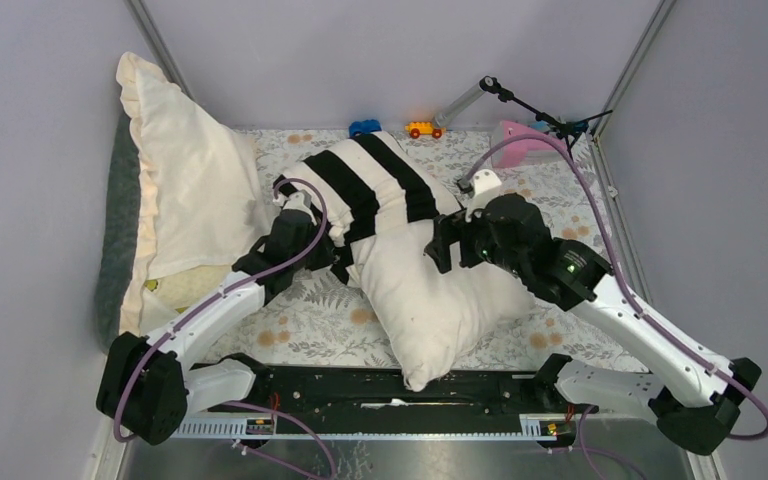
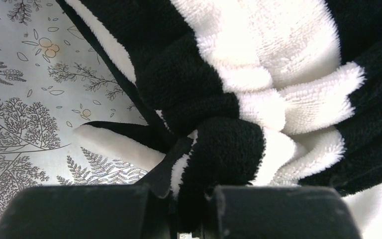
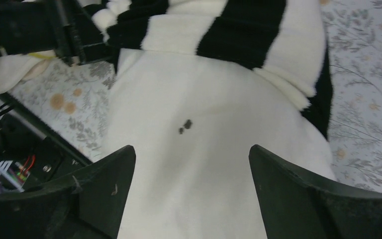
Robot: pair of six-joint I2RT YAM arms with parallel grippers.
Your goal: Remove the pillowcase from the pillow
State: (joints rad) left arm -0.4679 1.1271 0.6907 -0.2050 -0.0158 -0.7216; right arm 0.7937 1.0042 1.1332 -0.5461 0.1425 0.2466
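Grey walls [image 1: 390, 50] box in a leaf-and-flower printed worktop [image 1: 310, 320], and across its middle lies the large plump off-white pillow [image 1: 440, 295]. Its long axis runs far to near, leaning a little: the covered end is toward the back wall, the bare end points at the arm bases, and its near corner lies over the black rail [image 1: 340, 385] there. The soft black-and-white striped pillowcase [image 1: 375, 180] sleeves only the far half, its open hem bunched across the pillow's middle.

The left tool [image 2: 189, 199] is clenched on a gathered fold of that hem at the pillow's left side, striped pile squeezed between its fingers. The right tool [image 3: 191, 149] is released, fingers spread wide over the bare pillow fabric, with a small dark speck [image 3: 185, 125] between them. Whether those fingers touch the fabric, I cannot tell.

Off to the left, a cream ruffled-edge pillow [image 1: 185, 170] leans at the wall. A blue toy car [image 1: 365, 127] and an orange toy car [image 1: 422, 129] sit at the far edge.
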